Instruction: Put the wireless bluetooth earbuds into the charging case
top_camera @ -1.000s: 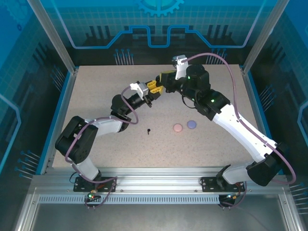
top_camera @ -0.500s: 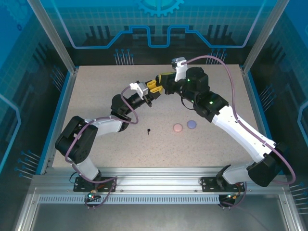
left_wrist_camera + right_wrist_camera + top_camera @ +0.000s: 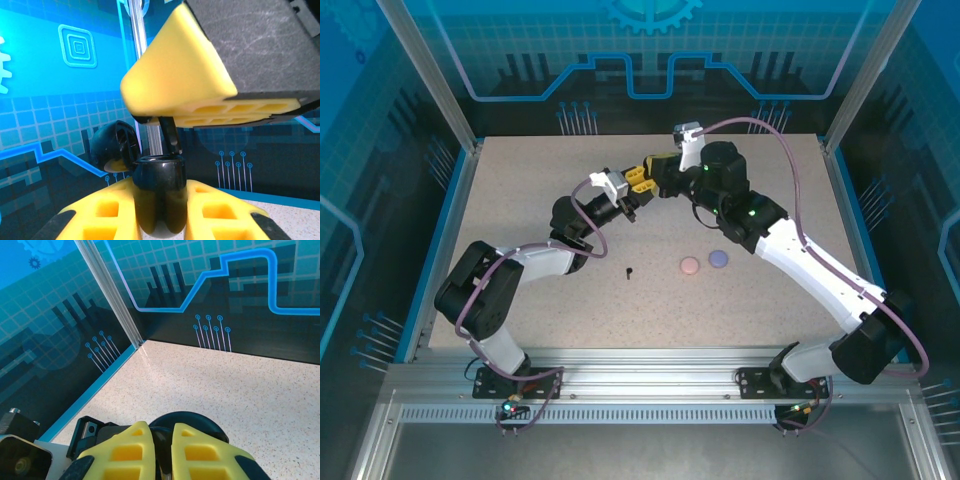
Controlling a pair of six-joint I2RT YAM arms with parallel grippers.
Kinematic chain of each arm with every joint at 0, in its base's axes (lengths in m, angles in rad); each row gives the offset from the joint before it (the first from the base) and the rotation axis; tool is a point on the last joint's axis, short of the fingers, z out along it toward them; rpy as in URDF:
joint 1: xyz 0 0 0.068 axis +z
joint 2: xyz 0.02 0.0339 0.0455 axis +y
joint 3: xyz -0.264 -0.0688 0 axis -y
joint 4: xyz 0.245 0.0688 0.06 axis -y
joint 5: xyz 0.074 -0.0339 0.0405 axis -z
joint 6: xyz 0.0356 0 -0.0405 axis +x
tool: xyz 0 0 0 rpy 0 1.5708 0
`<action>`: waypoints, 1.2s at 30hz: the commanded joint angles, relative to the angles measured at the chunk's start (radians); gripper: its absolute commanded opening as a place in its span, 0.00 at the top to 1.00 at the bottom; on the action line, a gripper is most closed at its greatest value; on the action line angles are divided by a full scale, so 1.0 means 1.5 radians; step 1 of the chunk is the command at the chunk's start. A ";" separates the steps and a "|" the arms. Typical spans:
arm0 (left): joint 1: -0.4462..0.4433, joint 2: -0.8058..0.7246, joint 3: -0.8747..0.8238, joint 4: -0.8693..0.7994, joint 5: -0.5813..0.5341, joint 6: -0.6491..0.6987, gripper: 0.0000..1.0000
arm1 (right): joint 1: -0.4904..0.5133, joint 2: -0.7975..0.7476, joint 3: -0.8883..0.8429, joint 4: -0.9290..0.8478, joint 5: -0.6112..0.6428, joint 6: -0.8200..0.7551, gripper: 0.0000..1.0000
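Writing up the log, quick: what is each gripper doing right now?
The left gripper is closed on the open black charging case.
The right gripper is closed on a black earbud, held at the case's mouth.

Light was bright and even, with soft shadows; beyond the fingers [image 3: 192, 452], pale glare streaked the blue wall panel [image 3: 60, 300].
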 commanded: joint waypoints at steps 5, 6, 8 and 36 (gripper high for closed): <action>-0.004 -0.028 0.013 0.027 -0.003 0.008 1.00 | -0.017 0.008 -0.015 0.026 -0.001 0.013 0.90; -0.005 -0.029 0.013 0.027 -0.003 0.008 1.00 | -0.018 0.009 -0.016 0.025 0.000 0.014 0.90; -0.005 -0.031 0.012 0.027 -0.002 0.008 1.00 | -0.022 0.009 -0.021 0.027 -0.002 0.018 0.91; -0.005 -0.028 0.022 0.027 -0.012 0.006 1.00 | 0.005 0.030 0.019 -0.038 -0.046 -0.005 0.69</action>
